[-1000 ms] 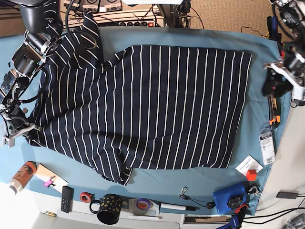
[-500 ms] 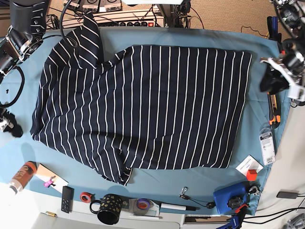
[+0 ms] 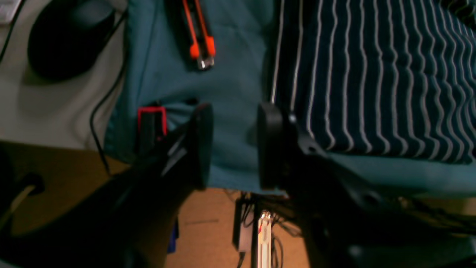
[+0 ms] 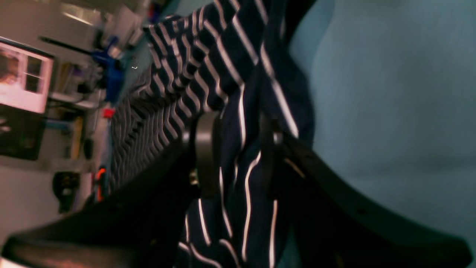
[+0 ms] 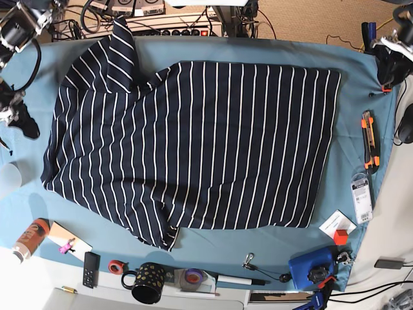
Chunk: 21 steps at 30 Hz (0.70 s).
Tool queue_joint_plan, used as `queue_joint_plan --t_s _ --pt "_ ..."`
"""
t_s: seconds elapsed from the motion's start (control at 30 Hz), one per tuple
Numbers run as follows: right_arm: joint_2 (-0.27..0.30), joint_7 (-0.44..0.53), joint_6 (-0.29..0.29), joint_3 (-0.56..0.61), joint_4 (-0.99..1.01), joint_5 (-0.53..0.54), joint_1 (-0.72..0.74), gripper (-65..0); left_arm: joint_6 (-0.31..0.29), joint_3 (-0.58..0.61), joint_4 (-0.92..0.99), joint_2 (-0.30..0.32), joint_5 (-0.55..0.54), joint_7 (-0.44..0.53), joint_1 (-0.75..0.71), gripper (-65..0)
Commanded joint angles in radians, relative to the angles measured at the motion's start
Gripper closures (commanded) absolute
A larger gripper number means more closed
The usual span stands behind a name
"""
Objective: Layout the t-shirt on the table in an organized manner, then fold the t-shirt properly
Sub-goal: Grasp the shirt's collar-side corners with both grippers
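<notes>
Lying on one table (image 5: 361, 61): one t-shirt (image 5: 193, 142), two sleeves showing.

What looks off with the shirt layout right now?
The t-shirt lies mostly flat on the table, but one sleeve is flipped up at the far corner and the near sleeve sticks out rumpled past the body's near edge. Neither gripper holds it.

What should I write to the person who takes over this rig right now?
Left gripper: open, empty, over the table corner beside the t-shirt hem.
Right gripper: open, at the shirt's sleeve end, holding nothing.
T-shirt: spread on the table, mostly flat; one sleeve is rumpled.
Done: the layout, nearly.
Left: smooth the sleeves, then fold; no fold is made yet.
</notes>
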<state>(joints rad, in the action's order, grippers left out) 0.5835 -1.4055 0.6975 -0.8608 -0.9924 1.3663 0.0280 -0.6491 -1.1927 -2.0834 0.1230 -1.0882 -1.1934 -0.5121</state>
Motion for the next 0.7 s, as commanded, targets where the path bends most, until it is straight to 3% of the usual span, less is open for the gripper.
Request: queue_joint_plan --t_s 0.0,0.2,0.4,0.67 --pt "0.029 0.009 0.001 -0.005 -0.016 0.052 -0.019 -18.0 -0.003 -0.023 -0.015 0.007 -0.021 0.022 -0.006 -18.7" --pt "0.002 0.009 0.001 -0.005 -0.045 0.117 -0.182 -18.0 -0.003 -0.049 -0.015 0.005 -0.021 0.011 -0.006 -18.7" --pt "-0.055 0.009 0.001 -0.005 -0.256 0.117 -0.325 -18.0 -0.003 -0.049 -0.015 0.005 -0.021 0.012 -0.006 -18.7" --pt "-0.174 0.009 0.001 -0.005 -0.511 -0.071 -0.434 -18.1 -0.003 -0.049 -0.015 0.005 -0.028 0.012 -0.006 -18.7"
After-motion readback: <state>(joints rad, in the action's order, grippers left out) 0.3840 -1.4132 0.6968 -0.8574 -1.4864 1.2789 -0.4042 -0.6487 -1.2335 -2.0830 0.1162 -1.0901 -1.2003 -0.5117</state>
